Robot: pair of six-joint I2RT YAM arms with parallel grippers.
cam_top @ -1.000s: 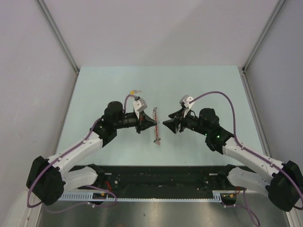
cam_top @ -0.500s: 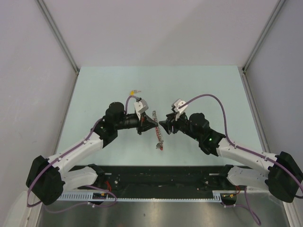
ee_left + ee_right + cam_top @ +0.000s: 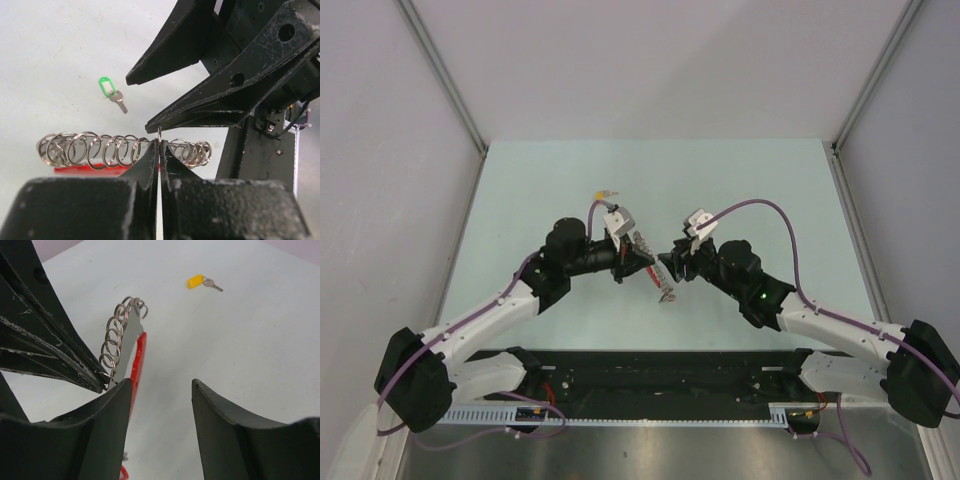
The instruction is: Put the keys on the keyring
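- The keyring point(image 3: 100, 150) is held up by the left gripper point(image 3: 159, 150). Its fingers are shut tight on one silver ring of the chain, and the red band hangs just under the chain.
- The right gripper point(image 3: 160, 390) is held partly open with nothing in it. It is placed tip to tip with the left one, just beside the keyring.
- A key with a red tag has been put on already. The green key point(image 3: 113, 93) and the yellow key point(image 3: 199, 281) are seen lying flat on the table point(image 3: 520, 180), apart from the keyring.
- So the step in hand is likely the holding of the keyring, so that it is ready for a key.
- Next, the keyring has to be taken hold of, most likely by the right gripper.
- The keys are tiny and flat, so a careful pinch on the coloured head is called for. Then the key must be threaded onto a ring.
- Very little room is left between the two grippers, so a bump could be caused by a quick turn there.
- Lots of bare table is found around the middle. The walls point(image 3: 380, 150) and the table edges are well apart from everything.
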